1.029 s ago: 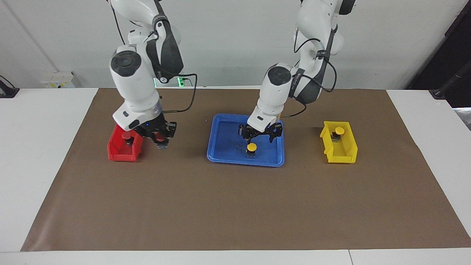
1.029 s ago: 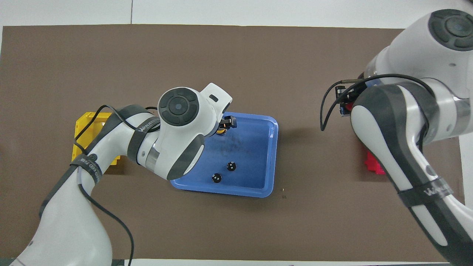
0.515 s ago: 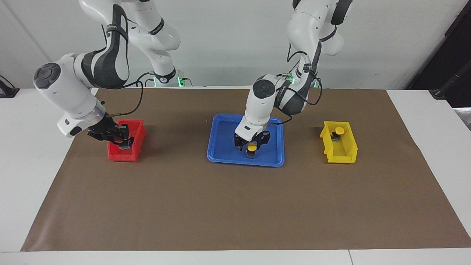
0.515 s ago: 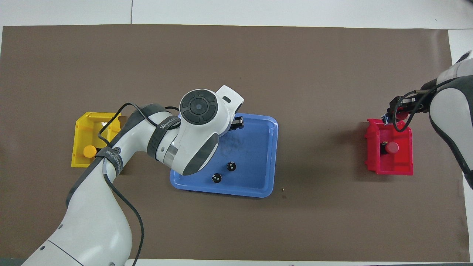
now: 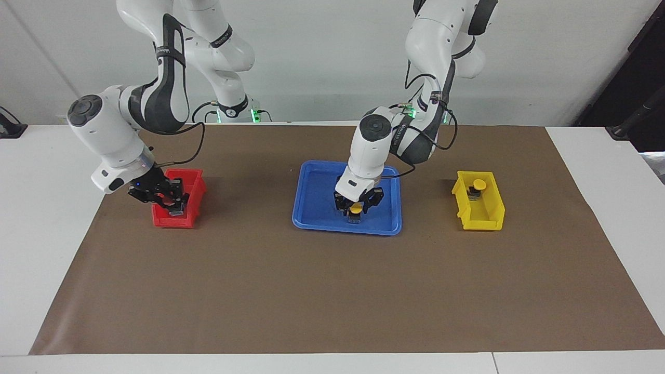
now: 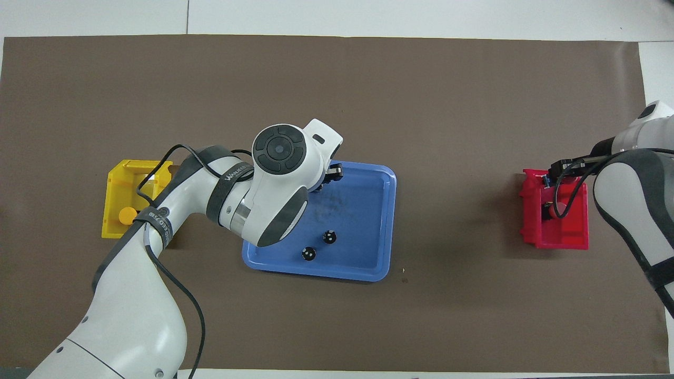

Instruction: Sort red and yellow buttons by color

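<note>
- Left tool (image 5: 356,206) down in the blue tray (image 5: 317,197), its fingers standing either side of a yellow button (image 5: 355,209) — closed on it or not, cannot tell.
- That yellow button upright on its dark base in the tray, at the tray's edge farthest from the robots; hidden under the left arm in the overhead view.
- Second yellow button (image 5: 478,185) standing in the yellow bin (image 5: 484,221) toward the left arm's end of the surface, in the bin's part nearest the robots; its cap (image 6: 127,215) also plain from overhead.
- Right tool (image 5: 169,199) above the red bin (image 5: 169,219) toward the right arm's end of the surface, with something red between its fingers — clamped or loose, cannot tell.
- One red button (image 6: 553,209) visible from overhead in the red bin, partly covered by the right arm's cable; the other red button not made out separately.
- Two small dark cylinders (image 6: 319,245) standing close together in the tray, nearer the robots than the left tool.
- Tray at the middle of the brown mat (image 5: 332,291), between the two bins and well apart from both.
</note>
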### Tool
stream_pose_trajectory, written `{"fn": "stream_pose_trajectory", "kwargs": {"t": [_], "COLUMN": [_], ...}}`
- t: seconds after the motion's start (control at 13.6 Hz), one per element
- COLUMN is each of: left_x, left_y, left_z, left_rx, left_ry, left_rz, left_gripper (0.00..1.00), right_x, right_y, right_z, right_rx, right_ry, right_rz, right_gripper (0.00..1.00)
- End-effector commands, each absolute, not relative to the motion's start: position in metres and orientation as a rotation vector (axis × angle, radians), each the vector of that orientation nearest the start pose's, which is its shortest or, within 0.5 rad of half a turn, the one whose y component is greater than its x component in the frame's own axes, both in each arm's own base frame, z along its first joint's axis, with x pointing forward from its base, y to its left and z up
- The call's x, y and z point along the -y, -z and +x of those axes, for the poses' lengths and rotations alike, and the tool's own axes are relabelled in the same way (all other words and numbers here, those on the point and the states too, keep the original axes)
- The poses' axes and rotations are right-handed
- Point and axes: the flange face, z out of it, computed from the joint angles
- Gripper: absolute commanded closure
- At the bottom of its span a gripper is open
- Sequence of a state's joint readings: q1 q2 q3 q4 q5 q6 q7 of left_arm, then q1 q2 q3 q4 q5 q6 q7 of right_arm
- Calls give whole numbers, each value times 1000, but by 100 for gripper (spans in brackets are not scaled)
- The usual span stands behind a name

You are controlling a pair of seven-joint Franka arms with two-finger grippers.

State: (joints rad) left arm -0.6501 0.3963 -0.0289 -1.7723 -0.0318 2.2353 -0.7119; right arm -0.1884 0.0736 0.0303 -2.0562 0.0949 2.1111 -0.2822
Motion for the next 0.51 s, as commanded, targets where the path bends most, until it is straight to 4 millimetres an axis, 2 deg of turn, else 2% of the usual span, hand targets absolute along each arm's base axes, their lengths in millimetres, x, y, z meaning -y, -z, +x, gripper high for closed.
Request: {"fn": "stream_pose_trajectory", "kwargs": {"t": [0.0,0.15,0.22,0.29,0.37,0.44], "left_x": [414,416,417,413,404,388], "left_y": [-347,-356,-365,-382,-408,-453], "left_z": [515,516,517,520,525,532], "left_rx": [111,108,109,117,134,167], "left_ry": [50,26,5,-14,-38,-30], "left_rz": [-3187,-3175,-3164,-3153,-3132,-3122], "left_gripper": [68,91,98,98,98,98], "right_x": [96,97,97,96,94,94], "right_y": [-393,-386,-382,-382,-382,-379], "right_z": [533,529,529,529,529,529], "right_rx": [109,100,97,95,96,91], "right_ry": [55,75,70,67,71,80], "right_rz": [-3055,-3061,-3060,-3060,-3061,-3061], "right_gripper": [84,84,84,84,84,84]}}
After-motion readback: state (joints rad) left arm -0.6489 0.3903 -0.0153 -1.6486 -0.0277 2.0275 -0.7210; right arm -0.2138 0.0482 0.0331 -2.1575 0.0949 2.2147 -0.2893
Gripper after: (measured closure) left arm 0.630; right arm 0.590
